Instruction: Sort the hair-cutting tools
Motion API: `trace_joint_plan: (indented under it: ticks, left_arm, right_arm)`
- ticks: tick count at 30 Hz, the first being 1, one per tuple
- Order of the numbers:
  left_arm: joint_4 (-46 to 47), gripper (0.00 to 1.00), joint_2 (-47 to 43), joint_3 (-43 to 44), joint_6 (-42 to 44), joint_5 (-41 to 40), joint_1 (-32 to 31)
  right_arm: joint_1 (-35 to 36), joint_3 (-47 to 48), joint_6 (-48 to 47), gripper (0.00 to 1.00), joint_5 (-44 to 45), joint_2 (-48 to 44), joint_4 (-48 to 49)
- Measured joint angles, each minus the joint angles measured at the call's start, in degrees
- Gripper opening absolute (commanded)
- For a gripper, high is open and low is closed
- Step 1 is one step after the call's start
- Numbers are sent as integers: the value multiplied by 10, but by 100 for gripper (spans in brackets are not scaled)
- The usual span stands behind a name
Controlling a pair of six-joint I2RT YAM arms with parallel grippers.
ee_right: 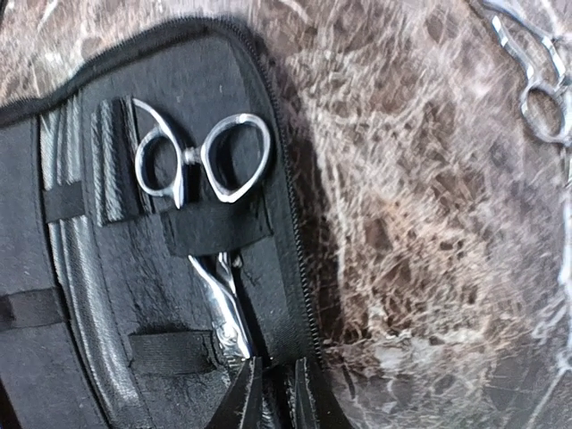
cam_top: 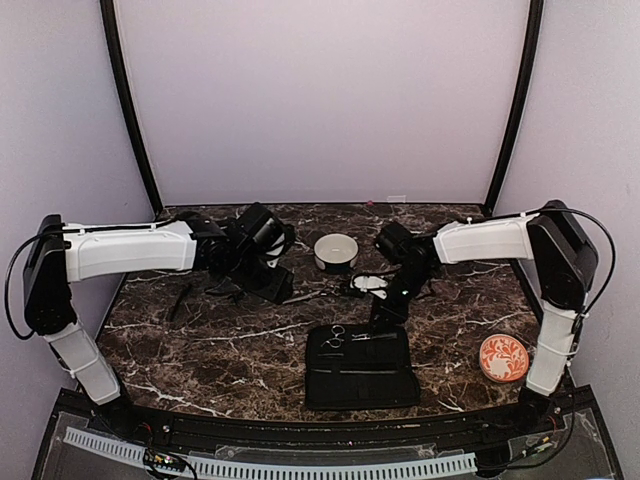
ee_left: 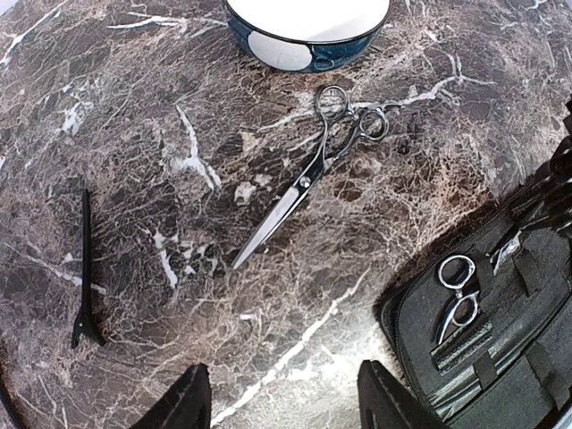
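Note:
One pair of silver scissors [ee_left: 308,174] lies loose on the marble, its ring handles toward the white bowl [ee_left: 308,27]. A thin black clip [ee_left: 83,268] lies to its left. My left gripper [ee_left: 286,402] hovers open above bare marble short of the blade tip, holding nothing. A second pair of scissors [ee_right: 201,170] is tucked under the straps of the open black case [ee_right: 107,295]. My right gripper [ee_right: 277,402] stands over the case's edge just above that pair's blades. Its fingers are a narrow gap apart, and part of a silver blade shows between them.
The black case [cam_top: 360,375] lies open at the front centre, the bowl [cam_top: 336,252] behind it. An orange patterned disc [cam_top: 503,357] sits at the front right. Both arms reach in over the middle of the table.

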Motion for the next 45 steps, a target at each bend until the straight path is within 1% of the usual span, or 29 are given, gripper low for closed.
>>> trace_joint_plan:
  ticks: [4, 9, 15, 18, 21, 25, 31, 37, 39, 45]
  left_arm:
    - [0, 57, -2, -1, 0, 6, 0]
    - [1, 57, -9, -2, 0, 9, 0]
    - [3, 57, -15, -3, 1, 11, 0]
    - [4, 57, -15, -4, 1, 10, 0]
    - [4, 57, -15, -3, 5, 10, 0]
    - [5, 53, -11, -3, 15, 10, 0]
    - [10, 54, 10, -3, 75, 20, 8]
    - [34, 53, 30, -2, 146, 59, 40]
    - [37, 53, 47, 7, 166, 77, 49]
    - [43, 52, 113, 49, 222, 129, 60]
  right_arm:
    - [0, 28, 1, 16, -10, -2, -18]
    - [0, 35, 0, 16, -2, -3, -23]
    - [0, 43, -3, 16, 0, 28, -26]
    - [1, 43, -5, 12, -1, 42, -27]
    - [1, 47, -2, 1, -1, 52, -24]
    - [2, 58, 4, 0, 0, 57, -28]
    - [2, 81, 21, 0, -1, 72, -48]
    - [3, 107, 28, 0, -4, 89, -63]
    - [4, 108, 27, 4, -3, 90, -64]
    - [5, 108, 21, 23, -16, 79, -64]
